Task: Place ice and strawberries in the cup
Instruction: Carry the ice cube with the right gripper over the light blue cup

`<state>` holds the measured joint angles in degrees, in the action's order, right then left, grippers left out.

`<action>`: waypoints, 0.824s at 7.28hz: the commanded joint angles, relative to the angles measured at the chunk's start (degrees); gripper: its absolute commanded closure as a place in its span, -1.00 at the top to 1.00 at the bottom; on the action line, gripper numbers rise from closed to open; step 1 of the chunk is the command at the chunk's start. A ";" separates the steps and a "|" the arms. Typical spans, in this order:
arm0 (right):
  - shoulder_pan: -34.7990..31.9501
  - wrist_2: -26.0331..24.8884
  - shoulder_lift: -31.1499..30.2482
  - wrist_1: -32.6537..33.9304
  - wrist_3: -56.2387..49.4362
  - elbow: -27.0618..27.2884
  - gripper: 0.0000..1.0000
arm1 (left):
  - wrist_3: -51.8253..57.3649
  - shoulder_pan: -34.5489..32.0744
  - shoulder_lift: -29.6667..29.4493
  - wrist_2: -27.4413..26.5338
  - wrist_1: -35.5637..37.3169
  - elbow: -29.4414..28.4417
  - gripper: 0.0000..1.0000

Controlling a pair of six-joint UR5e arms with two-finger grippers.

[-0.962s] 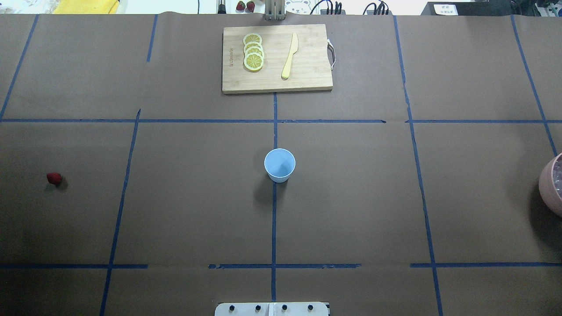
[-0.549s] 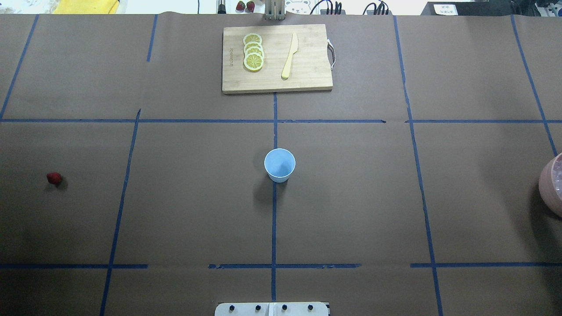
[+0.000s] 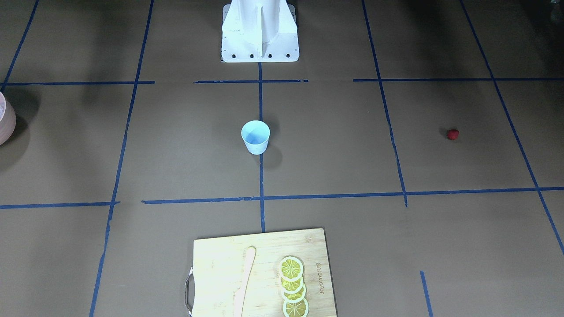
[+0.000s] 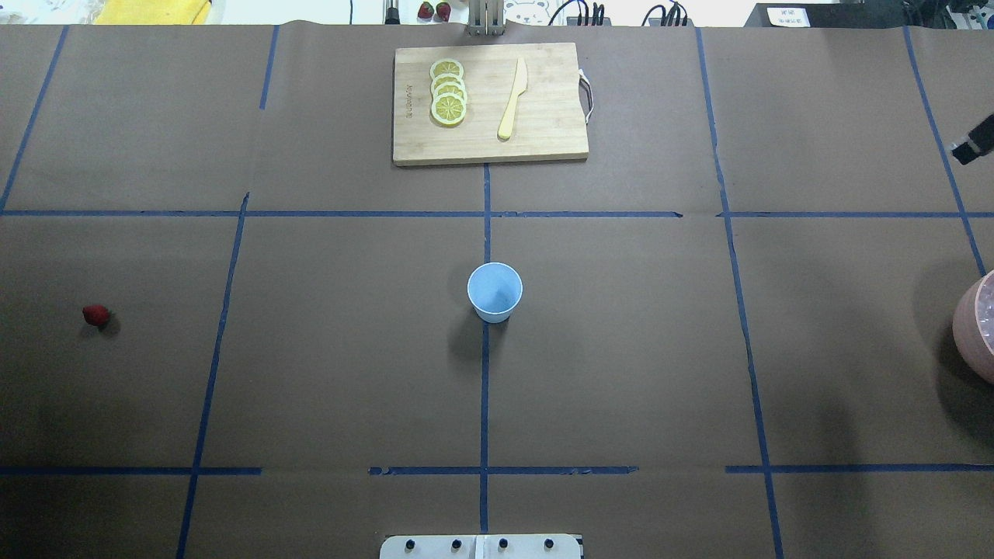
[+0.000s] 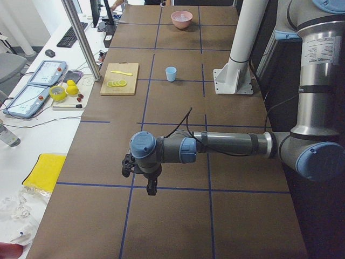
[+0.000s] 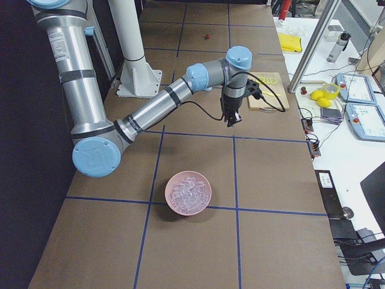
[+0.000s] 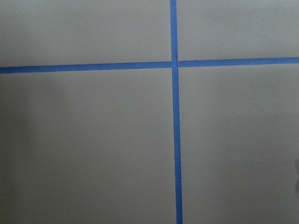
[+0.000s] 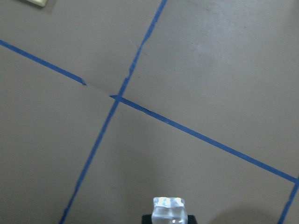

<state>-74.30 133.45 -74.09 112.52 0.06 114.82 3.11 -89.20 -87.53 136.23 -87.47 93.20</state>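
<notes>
Right wrist-mounted view gives the clearest evidence: an ice cube (image 8: 168, 207) sits at the bottom centre of the picture, pinched between the right arm's jaws, which are closed narrowly on it above bare brown worktop (image 8: 210, 70) crossed by blue tape. In the exterior right view the right arm (image 6: 162, 99) reaches out with its tool pointing down, beyond the pink bowl (image 6: 168, 194) that holds the rest of the ice (image 6: 189, 191). The overhead view catches only the tip of this arm at the right edge, well apart from the cup (image 4: 495, 291), which stands upright at the middle of the worktop on a tape line and looks empty. The strawberry (image 4: 95, 314) lies alone far to the left.

The step in hand looks like carrying the cube across to the cup. The cube is probably slick, so the grip should not slacken and the travel should be smooth rather than jerky. The jaws should be centred over the cup's mouth and brought low, close above the rim without touching it, before they part. The cup looks light and could tip from a knock or from a cube dropped from height.

The left arm (image 5: 226, 145) hangs well above the worktop at its own end. Whether the left arm's jaws are parted or closed cannot be told.
</notes>
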 commanded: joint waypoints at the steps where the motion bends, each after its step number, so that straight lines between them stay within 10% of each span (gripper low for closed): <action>1: 9.13 -0.20 9.63 1.39 17.96 -0.21 -1.00 | 0.05 0.07 -0.01 0.00 0.01 0.05 1.00; 6: 30.93 -11.95 23.52 0.86 46.99 -2.92 -1.00 | 0.05 0.07 -0.10 0.00 -0.07 0.05 1.00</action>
<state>-49.44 125.72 -54.23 113.43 39.61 113.23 3.16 -89.12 -87.62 136.23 -87.48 93.25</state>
